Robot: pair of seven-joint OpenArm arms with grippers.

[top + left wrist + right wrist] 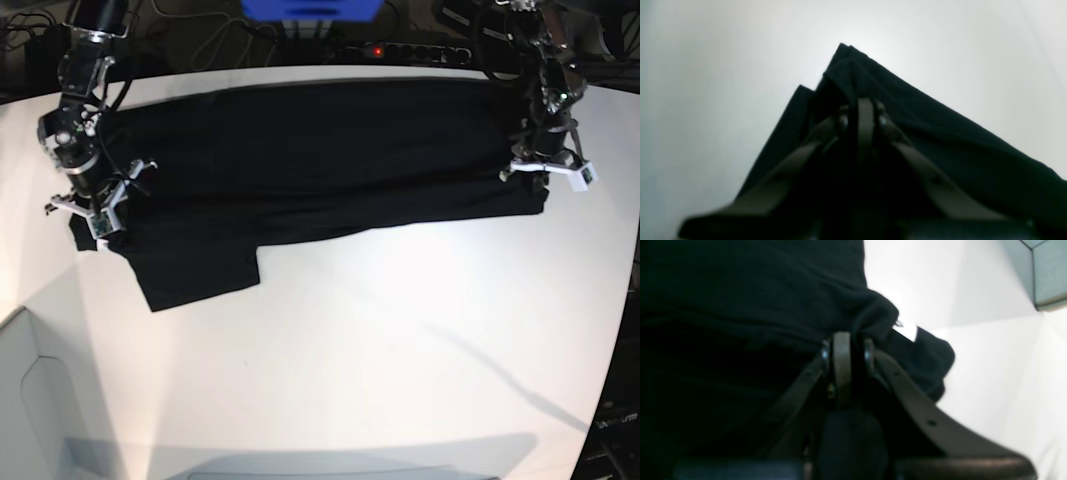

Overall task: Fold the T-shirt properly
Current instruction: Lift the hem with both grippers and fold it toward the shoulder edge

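Garment: large plain black short-sleeved cloth T-shirt [310, 165] lies stretched across the far half of the white surface [400, 350], folded lengthwise into a long band; one sleeve sticks out toward the near side at the base view's left.
Left gripper [862, 111]: clenched on a layered corner of the black cloth, at the base view's right end of the band [545, 170].
Right gripper [846, 346]: clenched on a bunched edge of the cloth, at the opposite end [95, 205].
Tag: small white tag [908, 330] shows just beside the right gripper's pinch.
Background: blue box [310, 8] and power strip [400, 50] beyond the far edge.
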